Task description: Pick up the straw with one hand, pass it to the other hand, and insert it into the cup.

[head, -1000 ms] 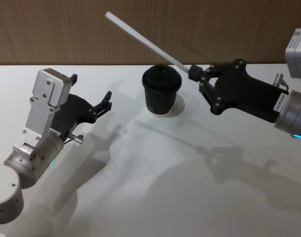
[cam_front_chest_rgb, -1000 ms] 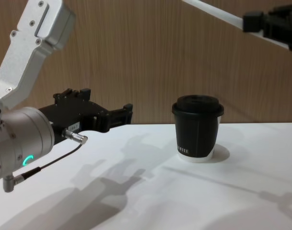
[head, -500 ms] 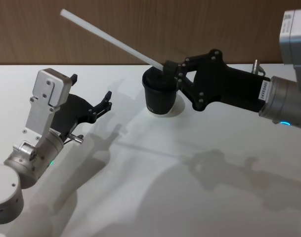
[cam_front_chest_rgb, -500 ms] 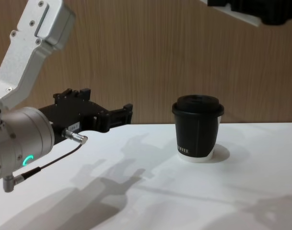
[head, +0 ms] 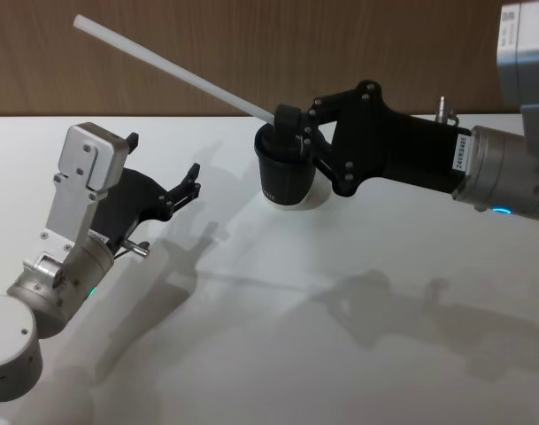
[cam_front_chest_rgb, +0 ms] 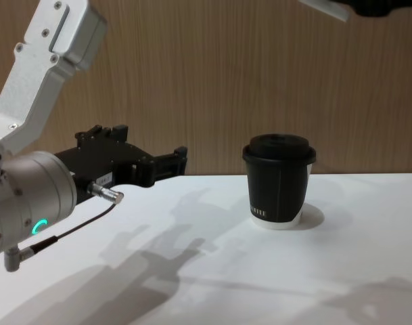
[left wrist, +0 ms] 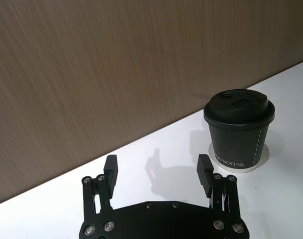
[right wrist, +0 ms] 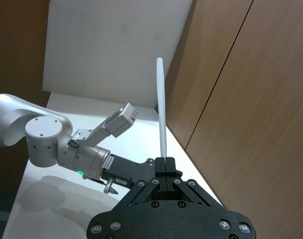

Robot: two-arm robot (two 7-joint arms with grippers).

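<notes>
One thing is moved since a moment ago. Which one?

The straw (head: 172,66). It is carried toward the robot's left by the right gripper (head: 289,124). Now the tip of that gripper is seen right over the cup (head: 282,181) in the head view.

Is the straw held well?

Yes. The jaws are closed tight around it near one end, as is seen from the right wrist. The long part is pointed up and away to the left, toward the wood wall (head: 384,44).

Is the cup touched?

No. In the chest view the gripper is seen high up, well above the lid (cam_front_chest_rgb: 279,143). The cup is left standing on the white counter (head: 358,354), just where it was.

And the left gripper (head: 163,157)?

It is not moved at all. It is held over the counter, to the left of the cup. Its jaws are spread wide and nothing is held in them.

What is meant by this for the job?

The pass is likely done, and the last step is begun. The straw is slanted, so it must probably be tipped up and brought down. The lid is on, so the end must be aimed with care.
</notes>
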